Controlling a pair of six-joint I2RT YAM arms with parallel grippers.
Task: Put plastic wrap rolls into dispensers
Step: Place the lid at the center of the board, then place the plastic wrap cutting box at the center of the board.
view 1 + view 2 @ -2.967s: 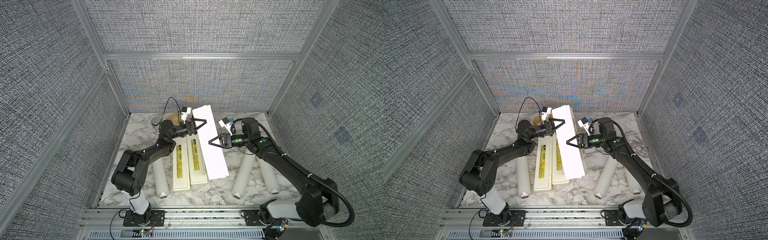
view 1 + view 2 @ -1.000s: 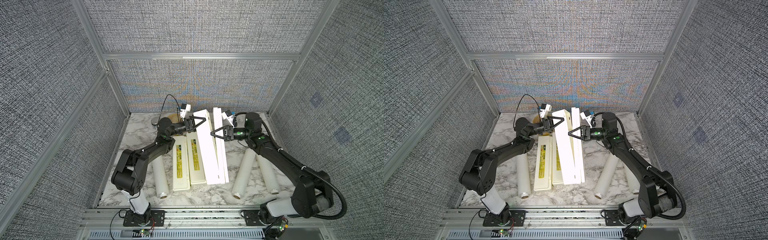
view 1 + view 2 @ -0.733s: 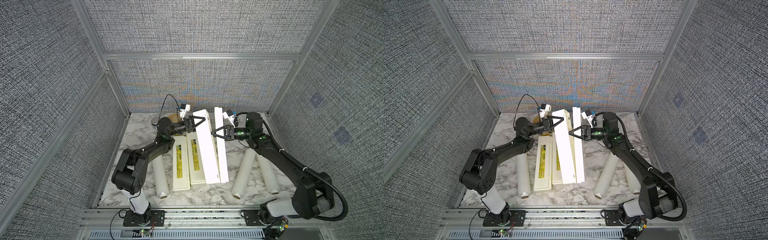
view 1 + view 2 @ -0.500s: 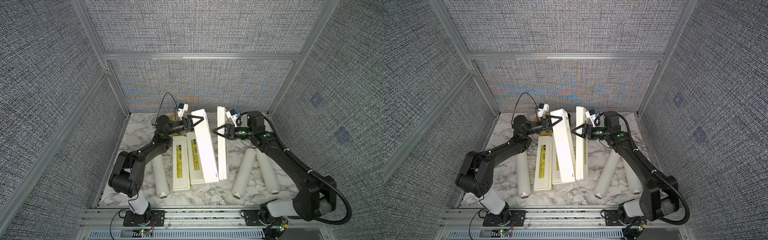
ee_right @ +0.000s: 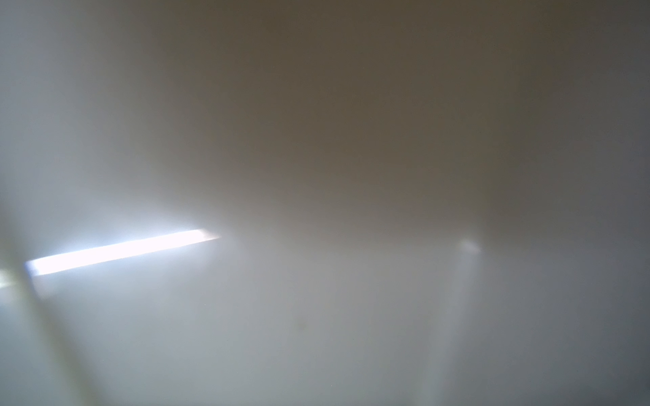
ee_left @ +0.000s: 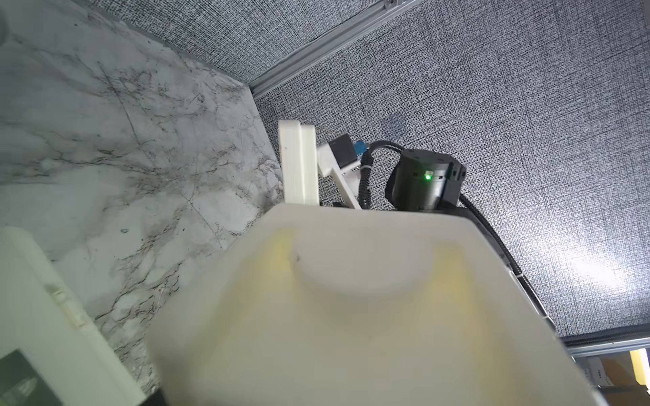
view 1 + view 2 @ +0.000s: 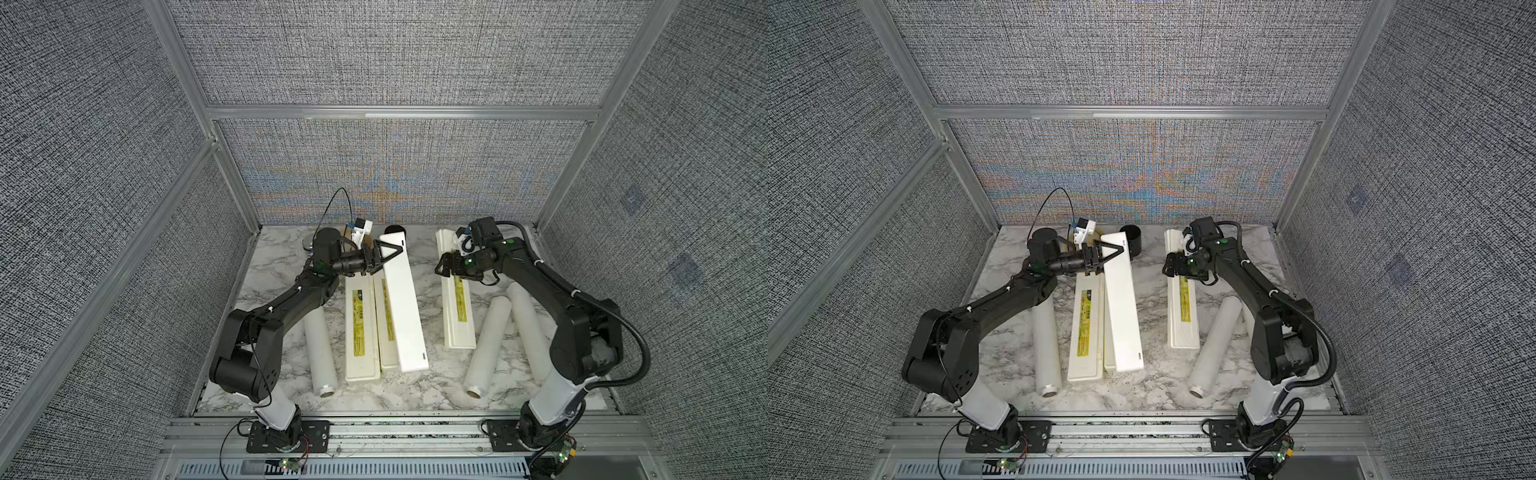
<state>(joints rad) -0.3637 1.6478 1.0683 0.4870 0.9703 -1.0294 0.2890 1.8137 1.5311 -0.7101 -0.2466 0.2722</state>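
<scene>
Two labelled dispensers [image 7: 361,328] [image 7: 383,332] lie side by side mid-table. A third dispenser [image 7: 405,307] leans tilted over the inner one, and my left gripper [image 7: 384,254] is shut on its far end; its blurred end face [image 6: 369,298] fills the left wrist view. Further right a dispenser [image 7: 459,316] is held above the table with its label up, my right gripper [image 7: 445,267] closed across its far part. One plastic wrap roll [image 7: 318,353] lies left of the boxes and two rolls [image 7: 488,345] [image 7: 525,328] lie at the right. The right wrist view shows only a pale blur.
A black cup [image 7: 395,230] stands at the back wall between the two grippers. The right arm [image 6: 422,182] shows beyond the held box in the left wrist view. Grey fabric walls enclose the marble table [image 7: 432,386] on three sides.
My right gripper carried its dispenser rightward, away from the left one, and turned it from standing on edge to label up. The left gripper and its tilted dispenser barely moved.
</scene>
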